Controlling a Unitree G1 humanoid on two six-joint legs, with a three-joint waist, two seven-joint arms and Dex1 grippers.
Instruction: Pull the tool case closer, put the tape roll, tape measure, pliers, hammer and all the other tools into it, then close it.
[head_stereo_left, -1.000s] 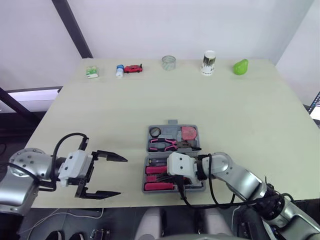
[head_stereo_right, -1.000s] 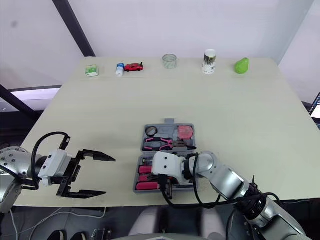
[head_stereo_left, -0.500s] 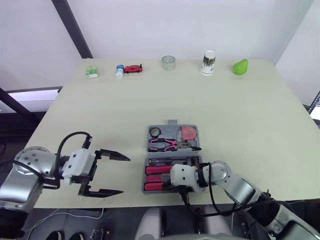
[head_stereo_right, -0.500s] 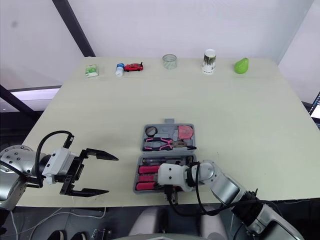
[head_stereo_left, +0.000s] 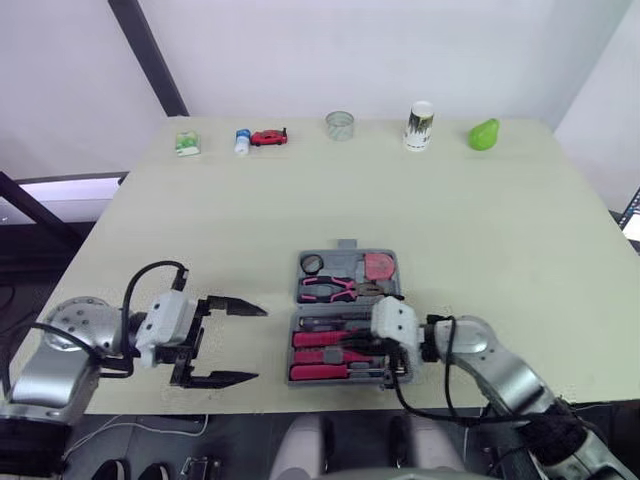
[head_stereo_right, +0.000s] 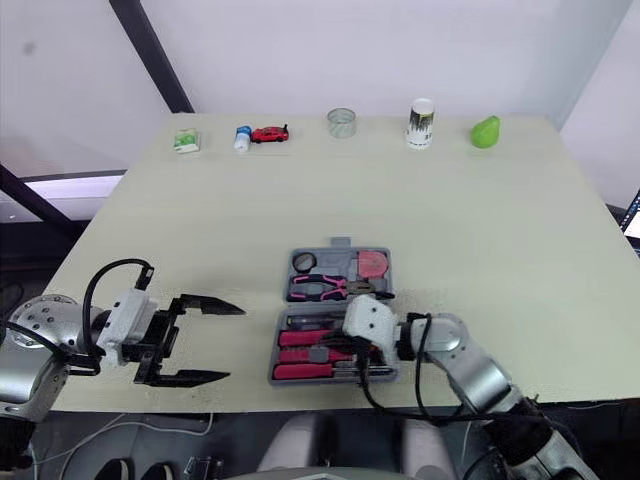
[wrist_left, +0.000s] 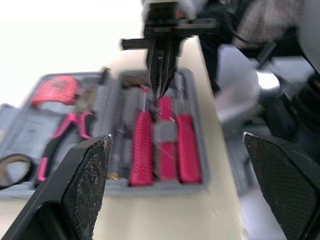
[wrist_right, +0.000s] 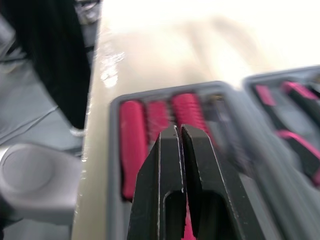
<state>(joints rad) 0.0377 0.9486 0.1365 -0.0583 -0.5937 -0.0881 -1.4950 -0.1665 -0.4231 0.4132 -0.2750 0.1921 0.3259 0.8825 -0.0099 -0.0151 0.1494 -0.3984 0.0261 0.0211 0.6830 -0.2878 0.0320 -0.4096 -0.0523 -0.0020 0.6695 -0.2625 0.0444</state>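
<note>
The grey tool case (head_stereo_left: 346, 245) lies open near the table's front edge. Its far half holds a dark tape roll (head_stereo_left: 311, 264), pink-handled pliers (head_stereo_left: 330, 287) and a pink tape measure (head_stereo_left: 378, 267). Its near half holds several pink-handled tools (head_stereo_left: 322, 339). My right gripper (head_stereo_left: 358, 348) hovers over that near half with its fingers (wrist_right: 178, 131) pressed shut and nothing between them; the left wrist view has it pointing down at the pink handles (wrist_left: 162, 85). My left gripper (head_stereo_left: 258, 343) is wide open and empty, left of the case and apart from it.
Along the far edge stand a green packet (head_stereo_left: 185, 144), a small bottle (head_stereo_left: 241, 141), a red toy car (head_stereo_left: 266, 137), a clear glass cup (head_stereo_left: 340, 125), a paper cup (head_stereo_left: 419, 125) and a green pear (head_stereo_left: 483, 134). The case lies close to the table's front edge.
My right gripper moved a little to the right, still over the case's near half. My left gripper edged a little toward the case, still open.
</note>
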